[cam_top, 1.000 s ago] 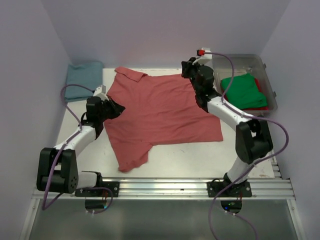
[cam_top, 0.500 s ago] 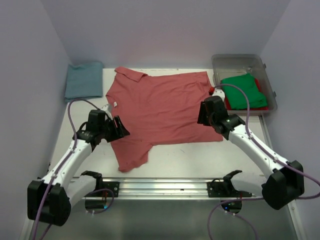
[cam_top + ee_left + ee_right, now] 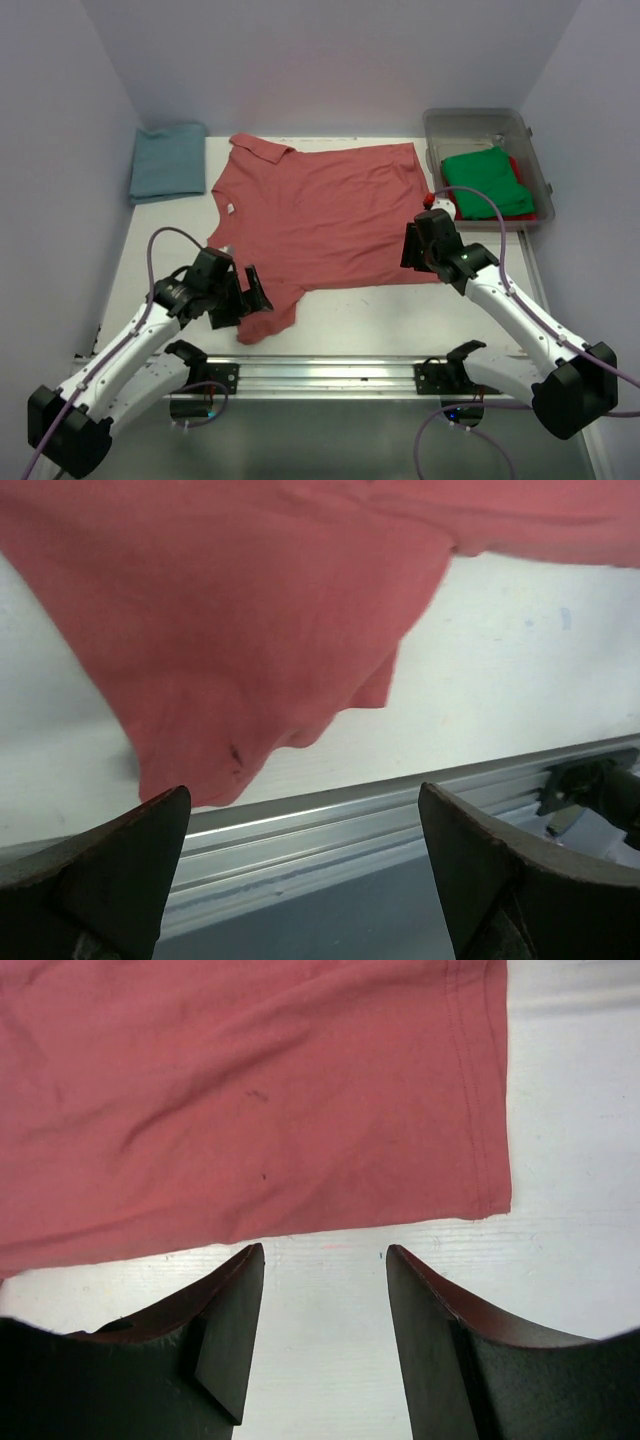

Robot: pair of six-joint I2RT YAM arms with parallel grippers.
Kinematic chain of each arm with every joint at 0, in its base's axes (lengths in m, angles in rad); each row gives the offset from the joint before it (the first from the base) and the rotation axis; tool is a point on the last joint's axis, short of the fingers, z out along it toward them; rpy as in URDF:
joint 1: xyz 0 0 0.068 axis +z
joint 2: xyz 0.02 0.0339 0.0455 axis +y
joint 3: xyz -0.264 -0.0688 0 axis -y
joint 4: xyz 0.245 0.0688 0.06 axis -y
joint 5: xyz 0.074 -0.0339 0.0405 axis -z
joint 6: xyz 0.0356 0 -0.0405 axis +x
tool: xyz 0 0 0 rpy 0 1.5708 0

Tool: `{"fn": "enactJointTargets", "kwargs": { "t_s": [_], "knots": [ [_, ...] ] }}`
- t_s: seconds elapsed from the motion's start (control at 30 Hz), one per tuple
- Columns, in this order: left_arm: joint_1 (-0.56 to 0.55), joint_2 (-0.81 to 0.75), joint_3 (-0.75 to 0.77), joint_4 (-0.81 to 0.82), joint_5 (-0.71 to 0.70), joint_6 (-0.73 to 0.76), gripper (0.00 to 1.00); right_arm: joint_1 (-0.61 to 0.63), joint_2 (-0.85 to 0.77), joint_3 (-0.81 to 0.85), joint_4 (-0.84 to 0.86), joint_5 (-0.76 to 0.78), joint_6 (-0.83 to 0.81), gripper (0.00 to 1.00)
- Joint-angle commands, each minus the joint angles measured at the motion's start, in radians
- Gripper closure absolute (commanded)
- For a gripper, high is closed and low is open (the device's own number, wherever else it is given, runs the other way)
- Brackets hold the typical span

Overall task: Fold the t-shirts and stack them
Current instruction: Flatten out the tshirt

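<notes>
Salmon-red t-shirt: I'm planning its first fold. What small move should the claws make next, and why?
The salmon-red t-shirt lies spread flat, unfolded, and both claws are open, holding nothing. I'd probably lower the left claw onto the near sleeve and the right claw onto the hem corner, then pinch.

The left arm (image 3: 125,350) and right arm (image 3: 520,310) have white link shells and black joint housings, each trailed by a purple cable (image 3: 152,255). The left claw (image 3: 250,295) and right claw (image 3: 411,244) have black wedge-shaped fingers (image 3: 225,1330). A red cap (image 3: 430,200) marks the right wrist.
</notes>
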Motion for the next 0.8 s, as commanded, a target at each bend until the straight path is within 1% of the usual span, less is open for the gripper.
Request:
{"fn": "enactJointTargets", "kwargs": {
  "t_s": [0.0, 0.03, 0.13, 0.27, 0.37, 0.53, 0.67, 0.77],
  "knots": [
    [-0.058, 0.134, -0.004, -0.017, -0.074, -0.065, 0.0, 0.001, -0.016, 0.003, 0.013, -0.016, 0.009, 0.44],
    [-0.072, 0.156, -0.004, -0.003, -0.082, -0.071, 0.0, 0.001, -0.017, 0.001, 0.015, -0.014, 0.009, 0.44],
    [-0.113, 0.24, 0.037, 0.005, -0.173, -0.068, 0.0, 0.002, -0.029, -0.008, 0.033, -0.013, -0.002, 0.43],
    [-0.138, 0.295, 0.078, -0.001, -0.272, -0.074, 0.0, 0.001, -0.04, -0.031, 0.053, -0.042, -0.016, 0.43],
    [-0.156, 0.329, 0.066, 0.002, -0.281, -0.084, 0.0, 0.002, -0.049, -0.045, 0.055, -0.051, -0.031, 0.43],
    [-0.173, 0.413, 0.022, 0.034, -0.206, -0.08, 0.0, 0.002, -0.062, -0.062, 0.061, -0.053, -0.039, 0.46],
    [-0.251, 0.461, 0.045, 0.025, -0.206, -0.1, 0.0, 0.002, -0.086, -0.069, 0.052, -0.045, -0.034, 0.49],
    [-0.282, 0.495, 0.062, 0.032, -0.2, -0.089, 0.0, 0.002, -0.106, -0.085, 0.053, -0.04, -0.031, 0.52]
  ]
}}
